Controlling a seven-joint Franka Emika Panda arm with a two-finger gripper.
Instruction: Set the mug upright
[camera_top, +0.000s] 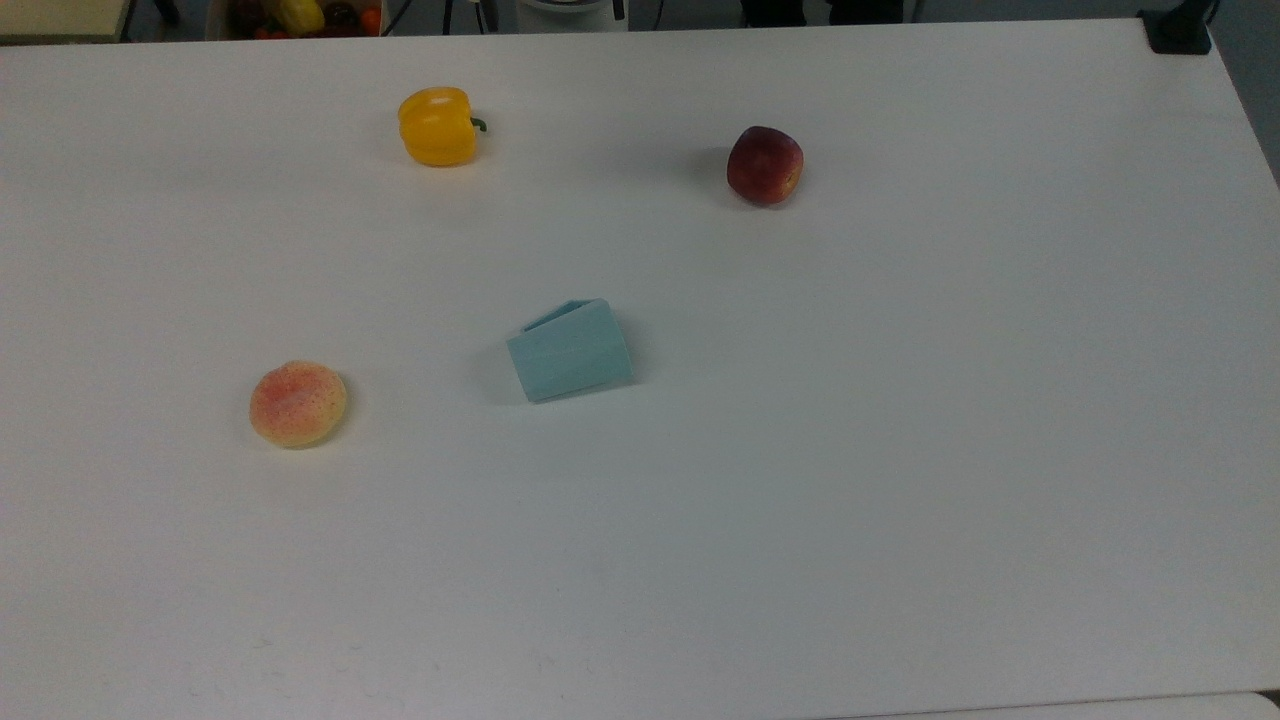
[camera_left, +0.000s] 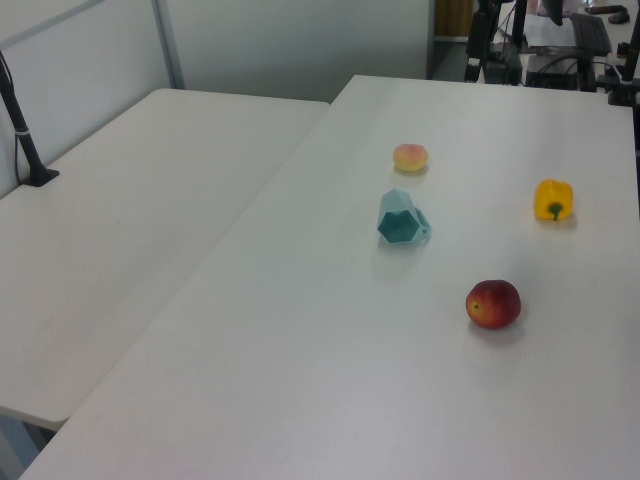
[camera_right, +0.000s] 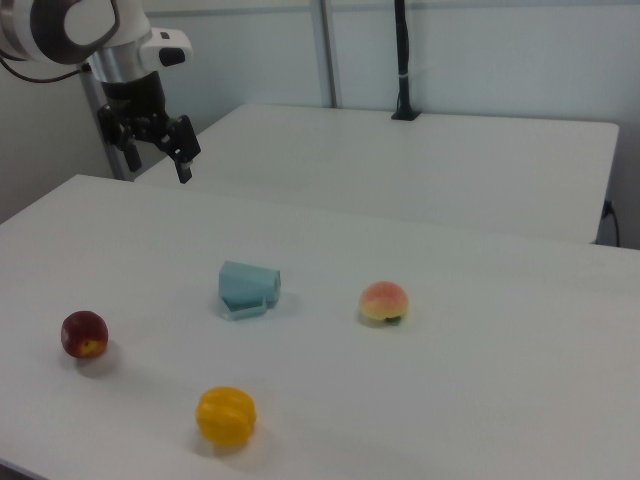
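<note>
Pale teal mug on its side mid-bench, rim toward the top view's right, between peach, yellow pepper and red apple. Gripper high above the bench edge, well apart, jaws spread and empty, no approach begun.

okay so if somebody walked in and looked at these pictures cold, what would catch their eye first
Probably the pale blue mug lying on its side near the middle of the white table, ringed by bright fruit. A yellow pepper and a dark red apple lie toward the top view's upper edge, a peach at the top view's left. The gripper hangs open above the table's edge.
</note>
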